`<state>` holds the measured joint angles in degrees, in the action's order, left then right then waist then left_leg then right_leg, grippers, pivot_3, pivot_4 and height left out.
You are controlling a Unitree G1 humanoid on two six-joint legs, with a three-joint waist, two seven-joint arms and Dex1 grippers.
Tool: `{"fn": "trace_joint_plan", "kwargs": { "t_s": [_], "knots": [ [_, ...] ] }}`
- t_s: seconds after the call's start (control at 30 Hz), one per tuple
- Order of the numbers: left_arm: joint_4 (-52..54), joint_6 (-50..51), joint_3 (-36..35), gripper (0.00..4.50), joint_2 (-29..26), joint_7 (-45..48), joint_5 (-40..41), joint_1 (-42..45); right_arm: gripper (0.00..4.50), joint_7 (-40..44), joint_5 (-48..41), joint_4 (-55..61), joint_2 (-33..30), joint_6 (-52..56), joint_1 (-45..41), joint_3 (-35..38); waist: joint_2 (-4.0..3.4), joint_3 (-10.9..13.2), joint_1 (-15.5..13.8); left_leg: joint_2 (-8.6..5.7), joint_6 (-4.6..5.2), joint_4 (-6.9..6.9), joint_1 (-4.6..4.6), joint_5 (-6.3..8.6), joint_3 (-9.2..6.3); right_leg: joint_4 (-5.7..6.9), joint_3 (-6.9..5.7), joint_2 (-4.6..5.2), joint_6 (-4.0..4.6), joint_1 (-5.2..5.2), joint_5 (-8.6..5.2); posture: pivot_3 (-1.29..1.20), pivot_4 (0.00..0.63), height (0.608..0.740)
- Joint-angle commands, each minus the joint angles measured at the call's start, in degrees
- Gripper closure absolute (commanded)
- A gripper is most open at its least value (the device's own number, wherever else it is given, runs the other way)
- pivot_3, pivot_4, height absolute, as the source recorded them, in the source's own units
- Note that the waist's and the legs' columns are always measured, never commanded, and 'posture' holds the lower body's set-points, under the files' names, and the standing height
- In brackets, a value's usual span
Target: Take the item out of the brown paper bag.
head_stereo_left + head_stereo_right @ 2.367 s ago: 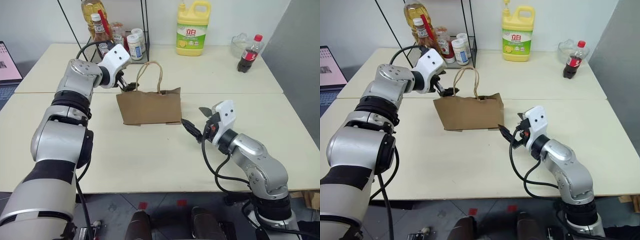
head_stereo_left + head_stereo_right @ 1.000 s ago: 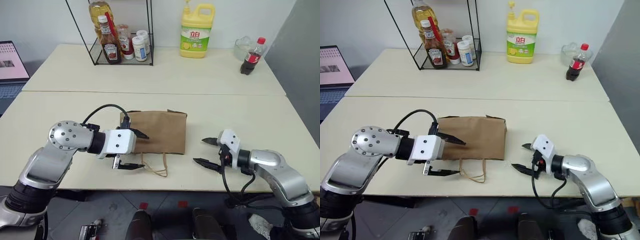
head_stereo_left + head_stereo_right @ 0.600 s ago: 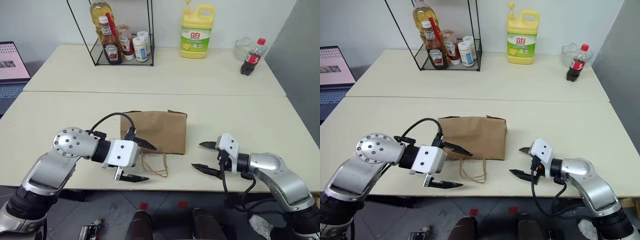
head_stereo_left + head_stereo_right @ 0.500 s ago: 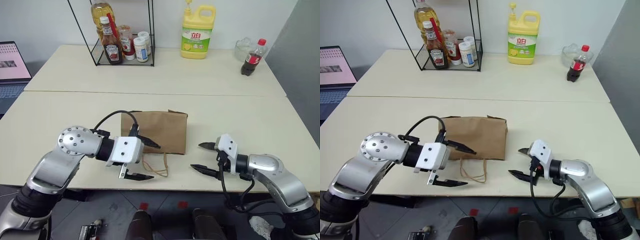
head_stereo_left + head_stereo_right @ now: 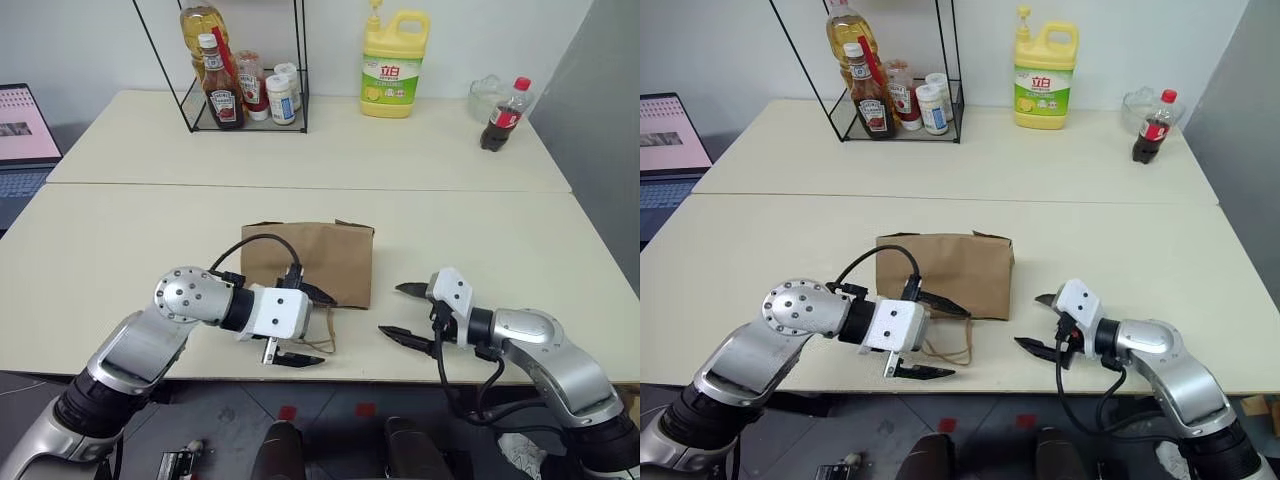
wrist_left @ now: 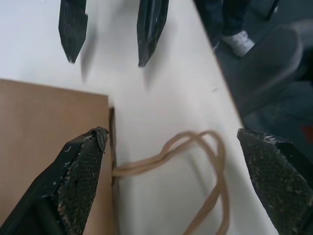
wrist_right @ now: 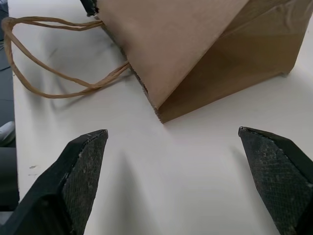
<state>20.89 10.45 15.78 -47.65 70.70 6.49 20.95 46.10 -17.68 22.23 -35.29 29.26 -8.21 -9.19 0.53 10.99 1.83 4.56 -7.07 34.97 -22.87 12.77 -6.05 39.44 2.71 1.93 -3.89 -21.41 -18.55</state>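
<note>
Now the brown bag (image 5: 308,262) lay flat on the table (image 5: 120,230), handles (image 5: 322,335) facing the robot. Left hand (image 5: 304,327) was wide open by the bag's mouth, prob. to reach in. Right hand (image 5: 404,312) wide too, empty. Drink bottle was on the far table, at the right.

Two pale cream tables (image 5: 420,160) stand pushed together, one near and one far, against a plain white wall (image 5: 90,40). A black wire rack (image 5: 245,75) sits on the far table, a laptop (image 5: 22,125) at the far left, and a grey panel (image 5: 600,120) closes the right side above a dark grey floor (image 5: 330,440).
</note>
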Motion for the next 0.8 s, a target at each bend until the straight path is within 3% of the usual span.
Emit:
{"fn": "trace_joint_plan", "kwargs": {
  "t_s": [0.03, 0.37, 0.8],
  "knots": [
    [0.18, -0.16, -0.56, 0.00, 0.62, -0.90, 0.23, 0.84, 0.01, -0.34, -0.47, 2.27, 0.42, -0.07, -0.34, 0.30, 0.00, 0.00, 0.00, 0.00, 0.00, 0.00, 0.00, 0.00, 0.00, 0.00, 0.00, 0.00, 0.00, 0.00, 0.00, 0.00, 0.150, 0.740],
    [5.30, 8.83, -2.65, 0.00, 0.72, 0.07, 8.69, -0.23, 0.01, -0.27, -0.44, 1.97, 0.97, 0.01, -0.46, -0.06, 0.00, 0.00, 0.02, 0.00, 0.00, 0.00, 0.00, 0.00, 0.00, 0.01, 0.00, 0.00, 0.00, 0.00, 0.00, 0.00, 0.150, 0.740],
    [2.01, 3.28, 0.11, 0.00, 2.91, -4.36, 1.97, 0.76, 0.01, -0.48, 0.85, 2.19, 0.95, -0.38, 0.17, -0.41, 0.00, 0.00, 0.01, 0.00, 0.00, 0.00, 0.00, 0.00, -0.01, 0.00, 0.00, 0.00, 0.00, 0.01, 0.00, 0.00, 0.150, 0.740]
  ]
}}
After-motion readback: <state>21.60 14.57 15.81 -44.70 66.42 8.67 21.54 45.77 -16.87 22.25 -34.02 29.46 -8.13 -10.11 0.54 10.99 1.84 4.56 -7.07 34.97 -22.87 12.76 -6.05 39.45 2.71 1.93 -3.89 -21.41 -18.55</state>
